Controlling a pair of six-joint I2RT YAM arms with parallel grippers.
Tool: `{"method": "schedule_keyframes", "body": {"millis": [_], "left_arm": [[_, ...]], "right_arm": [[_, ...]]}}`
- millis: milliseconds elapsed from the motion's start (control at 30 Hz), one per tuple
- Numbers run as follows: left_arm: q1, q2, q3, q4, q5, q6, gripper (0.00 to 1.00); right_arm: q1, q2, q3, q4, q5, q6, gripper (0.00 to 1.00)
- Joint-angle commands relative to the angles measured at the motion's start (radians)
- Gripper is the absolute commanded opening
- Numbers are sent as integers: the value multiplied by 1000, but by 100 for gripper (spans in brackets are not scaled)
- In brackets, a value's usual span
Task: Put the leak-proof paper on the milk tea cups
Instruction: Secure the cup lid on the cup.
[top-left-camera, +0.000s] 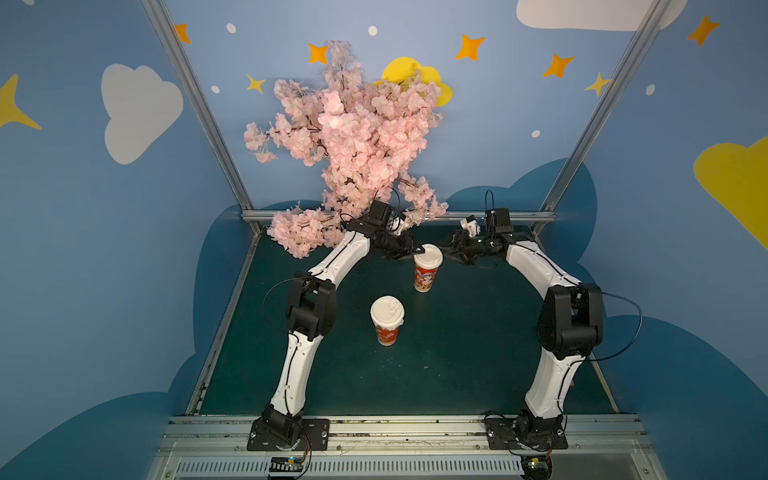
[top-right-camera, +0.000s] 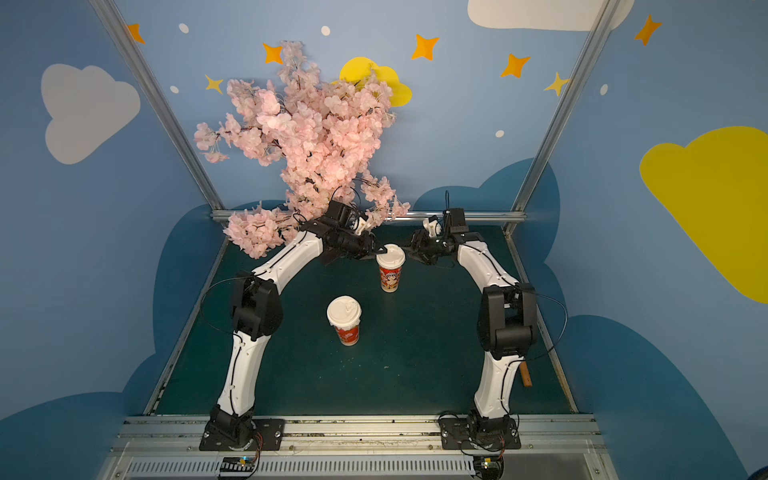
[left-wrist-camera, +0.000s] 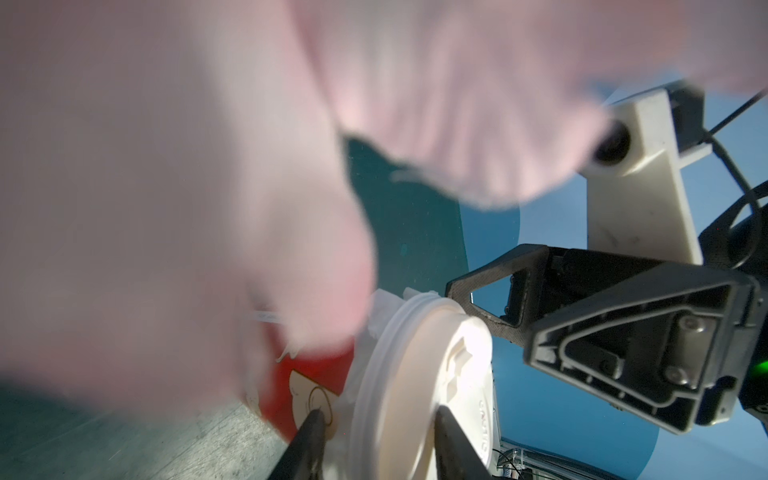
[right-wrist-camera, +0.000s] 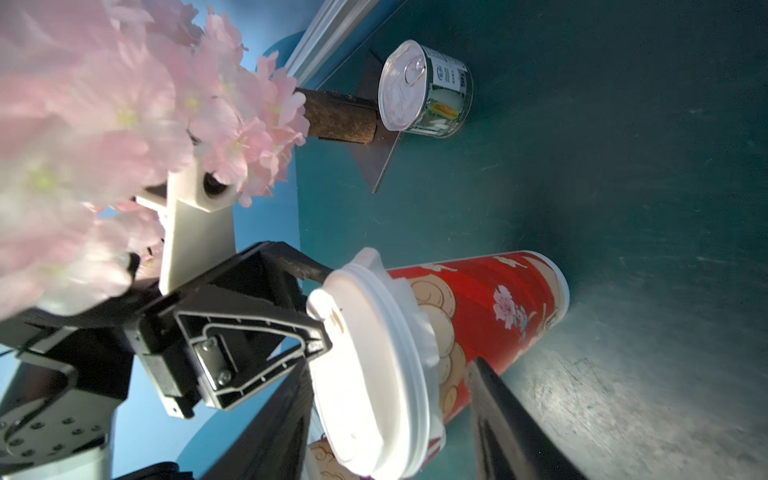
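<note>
A pink blossom tree (top-left-camera: 353, 137) crowds the 11 o'clock corner of the green table (top-left-camera: 478, 353), where two robot arms flank one drink. The left gripper (top-left-camera: 415, 252) sits at 9 o'clock of the far milk tea cup (top-left-camera: 425, 277), jaws narrowed onto the edge of the white domed far lid (top-left-camera: 428, 254). The left wrist view shows one finger across the lid's top and the other against the cup wall just under the rim.

Near the table's middle, at 7 o'clock of that cup, the near milk tea cup (top-left-camera: 386, 332) stands upright and apart from both arms. It is capped by the near lid (top-left-camera: 387, 311) (any paper beneath is too small to make out).

On the far cup, toward the table's 12 o'clock, the leak-proof paper (right-wrist-camera: 422, 322) shows as a crinkled white frill between lid and rim. The right gripper (top-left-camera: 451, 251) faces the cup from 3 o'clock, jaws well apart, one finger either side of the lid's edge; contact cannot be told. A small can (right-wrist-camera: 428, 89) stands beside the tree's base.
</note>
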Motion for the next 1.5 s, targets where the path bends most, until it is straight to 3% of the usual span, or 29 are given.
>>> {"method": "schedule_keyframes", "body": {"millis": [0, 367, 667, 1033, 1467], "left_arm": [[-15, 52, -11, -98, -41, 8, 42], [-16, 53, -11, -102, -41, 8, 42], [-18, 49, -10, -89, -35, -1, 43], [-3, 39, 39, -13, 25, -69, 56], [27, 28, -17, 155, 62, -177, 57]], "right_arm": [[-6, -20, -54, 14, -16, -6, 54], [-25, 37, -120, -3, 2, 11, 46], [-12, -16, -117, 54, -55, -19, 57], [19, 26, -63, 9, -61, -50, 51], [21, 30, -63, 2, -50, -50, 51]]}}
